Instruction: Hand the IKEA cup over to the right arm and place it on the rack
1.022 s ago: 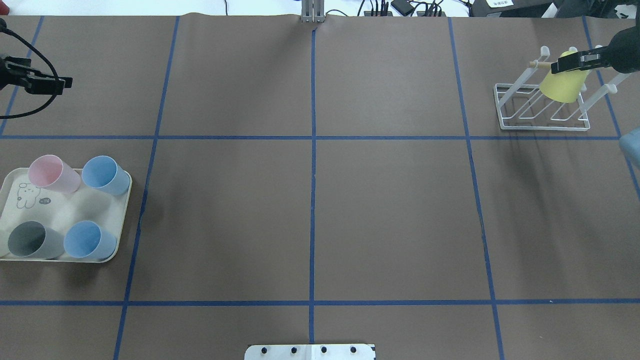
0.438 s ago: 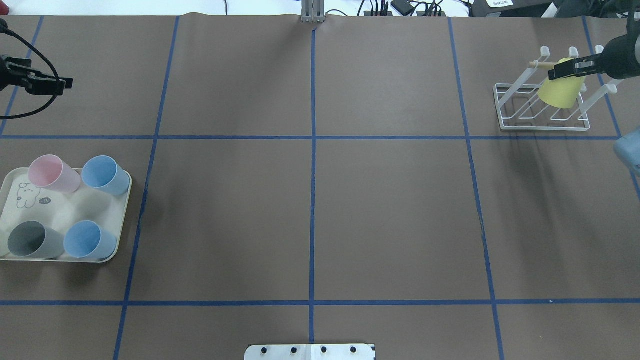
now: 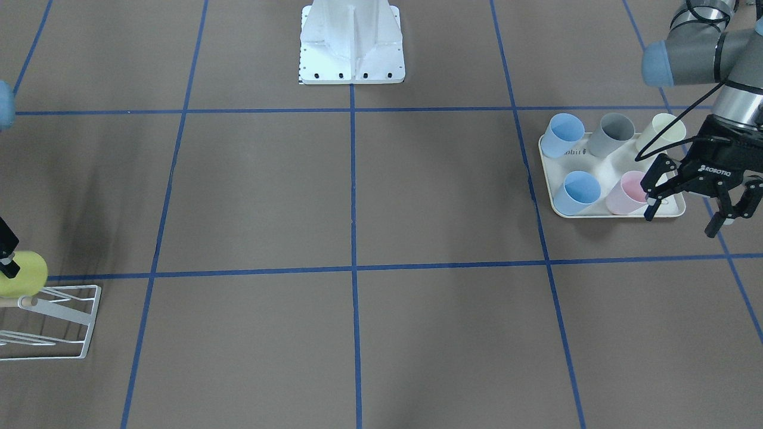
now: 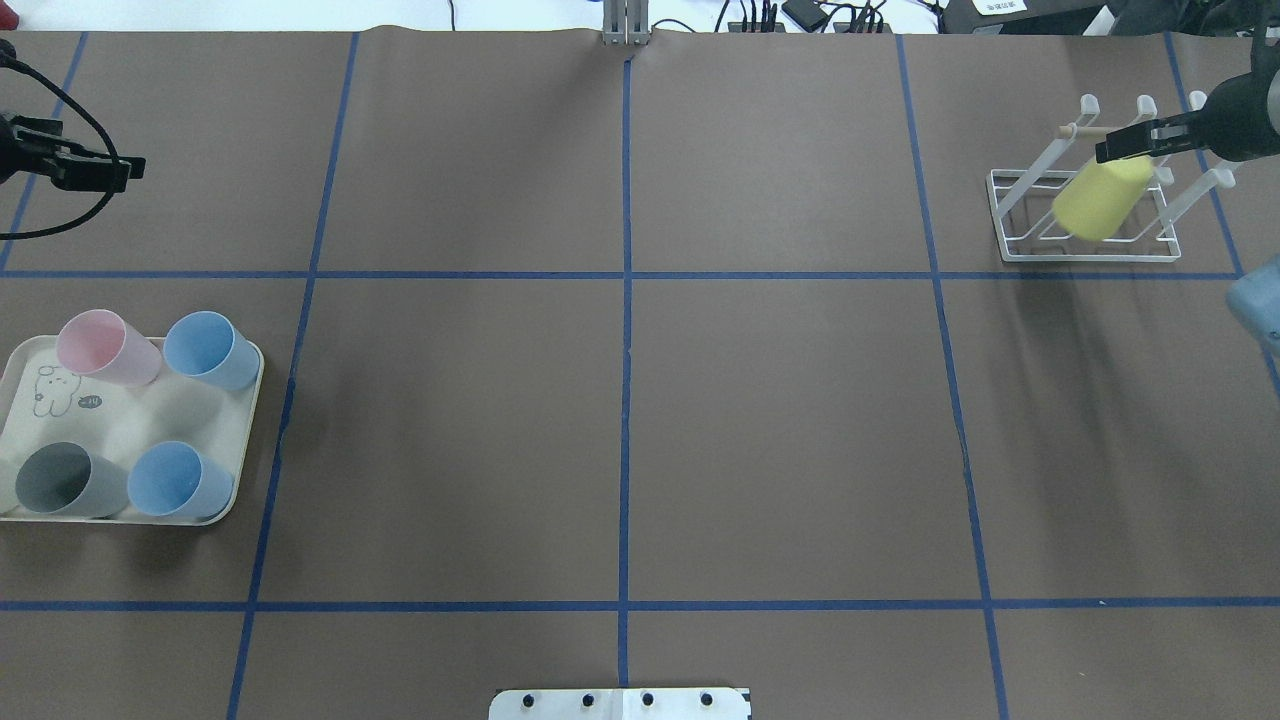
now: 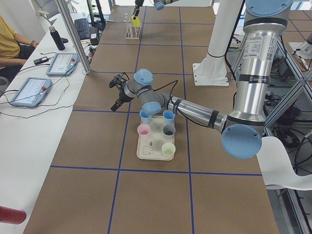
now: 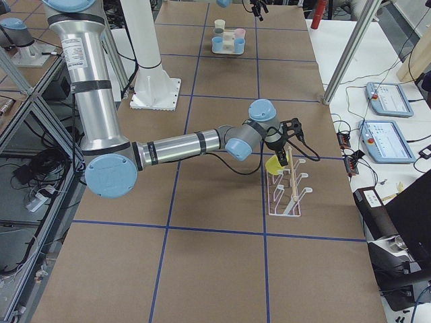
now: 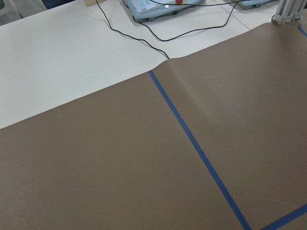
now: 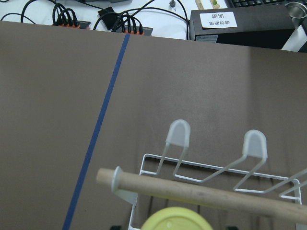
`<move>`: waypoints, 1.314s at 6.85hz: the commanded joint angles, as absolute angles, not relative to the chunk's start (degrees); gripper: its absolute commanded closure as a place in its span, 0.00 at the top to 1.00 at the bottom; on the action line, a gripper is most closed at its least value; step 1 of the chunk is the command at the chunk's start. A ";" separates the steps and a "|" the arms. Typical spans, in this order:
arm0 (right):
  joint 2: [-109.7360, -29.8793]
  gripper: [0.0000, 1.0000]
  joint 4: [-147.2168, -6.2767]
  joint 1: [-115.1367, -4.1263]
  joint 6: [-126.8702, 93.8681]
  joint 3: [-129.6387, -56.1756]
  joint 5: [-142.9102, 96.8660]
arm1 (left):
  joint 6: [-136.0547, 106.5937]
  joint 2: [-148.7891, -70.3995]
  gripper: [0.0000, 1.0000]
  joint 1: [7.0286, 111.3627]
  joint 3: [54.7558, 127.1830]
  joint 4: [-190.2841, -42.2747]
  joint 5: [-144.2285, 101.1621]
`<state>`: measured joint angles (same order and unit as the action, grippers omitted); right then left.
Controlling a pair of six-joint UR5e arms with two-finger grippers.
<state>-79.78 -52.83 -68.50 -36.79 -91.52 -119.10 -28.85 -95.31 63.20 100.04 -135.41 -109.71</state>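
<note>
The yellow IKEA cup lies tilted on the prongs of the white wire rack at the far right. It also shows in the front view and the right side view. My right gripper hangs just above the cup's base, by the wooden rod. Its jaws look open and the cup rests apart from them. The cup's base shows at the bottom of the right wrist view. My left gripper is open and empty, hovering past the tray.
A cream rabbit-printed tray at the left holds several cups: pink, two blue, grey, and a cream one. The robot base stands at the table's near middle. Tablets and cables lie beyond the far edge.
The yellow cup has dropped out of the right gripper and tipped over leftward onto the rack's prongs. The right gripper has stayed just above it. The left arm has not moved.
</note>
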 commanded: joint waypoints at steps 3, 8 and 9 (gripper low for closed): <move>-79.63 0.99 -53.61 -68.47 -37.53 -94.46 -119.62 | -23.16 -94.13 0.99 63.72 100.37 -135.44 -109.86; -78.40 0.98 -73.71 -67.94 -42.19 -107.03 -124.25 | -16.35 -88.69 0.99 67.85 101.15 -121.27 -123.57; -78.49 0.98 -74.44 -67.77 -42.19 -107.05 -126.28 | -16.26 -86.77 0.99 67.85 101.51 -119.46 -123.57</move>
